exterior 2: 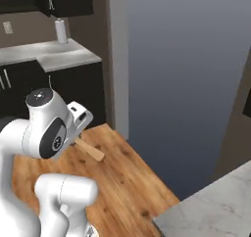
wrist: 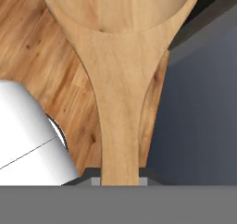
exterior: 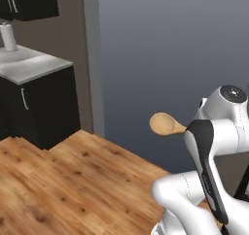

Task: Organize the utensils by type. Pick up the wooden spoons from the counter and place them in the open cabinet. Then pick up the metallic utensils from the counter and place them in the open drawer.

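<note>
At nine o'clock in the left base view, a light grey counter (exterior: pixel 34 66) tops black base cabinets (exterior: pixel 44 105). Plank wood floor (exterior: pixel 73 180) lies open at centre. At three o'clock, the smooth round-bowled wooden spoon (exterior: pixel 165 124) sits clamped in the gripper (wrist: pixel 119 181), raised well clear of every edge.

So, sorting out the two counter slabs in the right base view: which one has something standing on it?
The far grey counter beside the wall, over black base cabinets: a white paper towel roll stands there. The marble counter at lower right shows bare stone.
</note>
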Available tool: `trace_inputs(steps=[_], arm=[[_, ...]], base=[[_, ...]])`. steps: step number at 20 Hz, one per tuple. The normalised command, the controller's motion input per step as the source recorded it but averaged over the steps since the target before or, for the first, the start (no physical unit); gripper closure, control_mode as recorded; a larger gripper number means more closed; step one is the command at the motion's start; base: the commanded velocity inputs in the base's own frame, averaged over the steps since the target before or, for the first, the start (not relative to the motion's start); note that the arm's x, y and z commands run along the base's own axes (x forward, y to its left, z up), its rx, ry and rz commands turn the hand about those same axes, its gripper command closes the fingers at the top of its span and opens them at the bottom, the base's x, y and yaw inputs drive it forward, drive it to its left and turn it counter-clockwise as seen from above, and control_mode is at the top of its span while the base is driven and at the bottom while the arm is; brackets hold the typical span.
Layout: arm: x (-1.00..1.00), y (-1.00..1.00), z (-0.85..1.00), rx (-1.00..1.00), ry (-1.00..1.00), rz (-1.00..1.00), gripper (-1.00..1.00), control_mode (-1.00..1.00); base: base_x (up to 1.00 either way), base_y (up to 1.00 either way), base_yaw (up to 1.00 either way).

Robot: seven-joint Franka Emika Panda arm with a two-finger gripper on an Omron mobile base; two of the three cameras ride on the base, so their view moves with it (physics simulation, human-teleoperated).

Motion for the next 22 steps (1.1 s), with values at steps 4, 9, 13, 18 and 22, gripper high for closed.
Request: trace_inputs(steps=[4, 9, 13, 18, 22], arm=[[0.00, 0.00, 0.00, 0.00, 0.00, 0.00, 1.00, 1.00], [0.00, 0.00, 0.00, 0.00, 0.00, 0.00, 1.00, 1.00], [0.00, 0.00, 0.00, 0.00, 0.00, 0.00, 1.00, 1.00], [0.00, 0.00, 0.00, 0.00, 0.00, 0.00, 1.00, 1.00], [0.00, 0.00, 0.00, 0.00, 0.00, 0.00, 1.00, 1.00]], base=[[0.29, 0.97, 0.25], [0.56, 0.75, 0.33], [0.75, 0.50, 0.37], [0.75, 0.40, 0.43], [0.72, 0.28, 0.53]])
